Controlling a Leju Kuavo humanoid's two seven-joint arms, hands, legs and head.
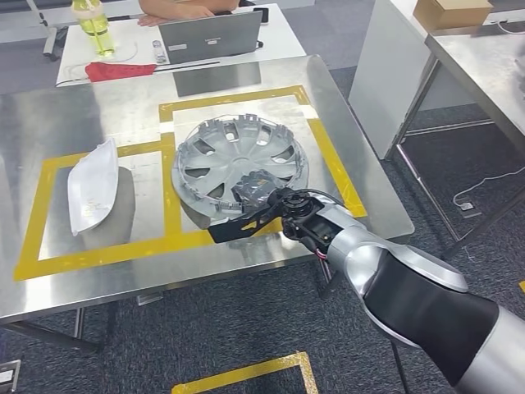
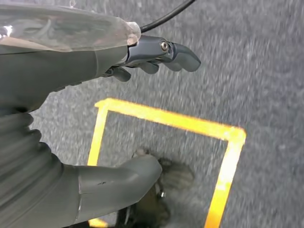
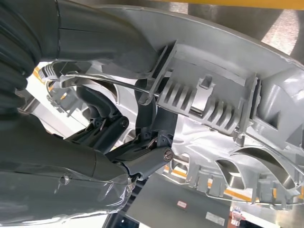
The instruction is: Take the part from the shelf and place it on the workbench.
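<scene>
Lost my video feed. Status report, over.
Right hand grips near rim of silver plastic hubcap, tilted over steel workbench. Left hand open. White curved part lies beside, apart.

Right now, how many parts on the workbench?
2: the hubcap in the right taped box, gripped at its near rim by the right hand; the white part in the left box.

- The left hand hangs over grey carpet floor, holding nothing, its thumb and darker fingers apart.
- Yellow tape marks a rectangle outline on the carpet beneath the hand.
- A black cable runs from the hand.
</scene>
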